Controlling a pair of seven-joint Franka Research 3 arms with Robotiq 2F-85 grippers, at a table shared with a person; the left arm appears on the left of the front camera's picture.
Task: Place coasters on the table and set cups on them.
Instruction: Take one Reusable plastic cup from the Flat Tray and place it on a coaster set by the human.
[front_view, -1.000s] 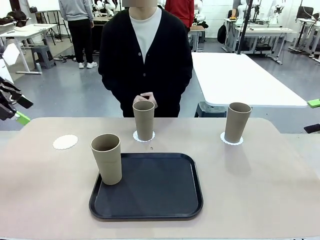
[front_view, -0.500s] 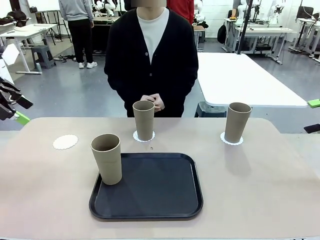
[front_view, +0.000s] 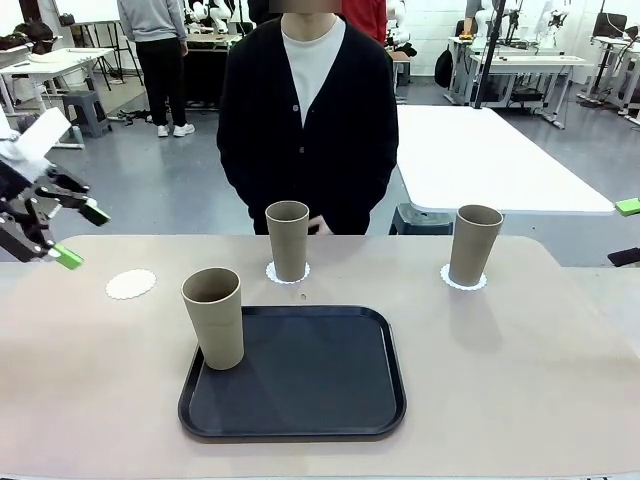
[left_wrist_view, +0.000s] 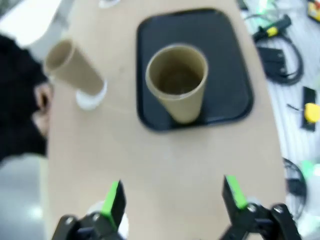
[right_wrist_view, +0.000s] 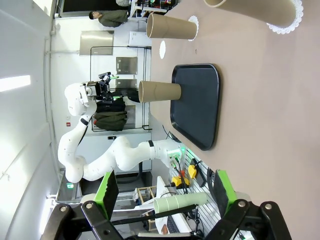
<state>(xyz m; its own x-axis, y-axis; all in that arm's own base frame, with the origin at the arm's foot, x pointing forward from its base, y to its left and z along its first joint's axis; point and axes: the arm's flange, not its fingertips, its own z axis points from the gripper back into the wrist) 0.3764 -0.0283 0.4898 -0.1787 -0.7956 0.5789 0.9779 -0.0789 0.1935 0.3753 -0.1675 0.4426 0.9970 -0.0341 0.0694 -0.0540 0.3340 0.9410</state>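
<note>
Lining up the left arm for the cup on the tray

The cup on the tray (front_view: 212, 318) stands upright, long axis vertical and mouth up, at the left edge of the black tray (front_view: 330, 400); we judge it the one cup not yet served, since the other two cups (front_view: 287, 240) each stand on a coaster at the table's far side. The bare coaster (front_view: 131, 284) lies on the table (front_view: 520, 380) to the left of that cup and a little farther back, apart from the tray; it sits between the cup and the left gripper (front_view: 80, 235), which hovers above the table's left end with its jaws spread wide and nothing in them. In the left wrist view we see the cup ahead of the gripper, well apart, roughly centred between the lines of its two fingers; we take the left arm as the nearer. The right gripper (right_wrist_view: 164, 189) is likewise spread and empty, well away from that cup.
</note>
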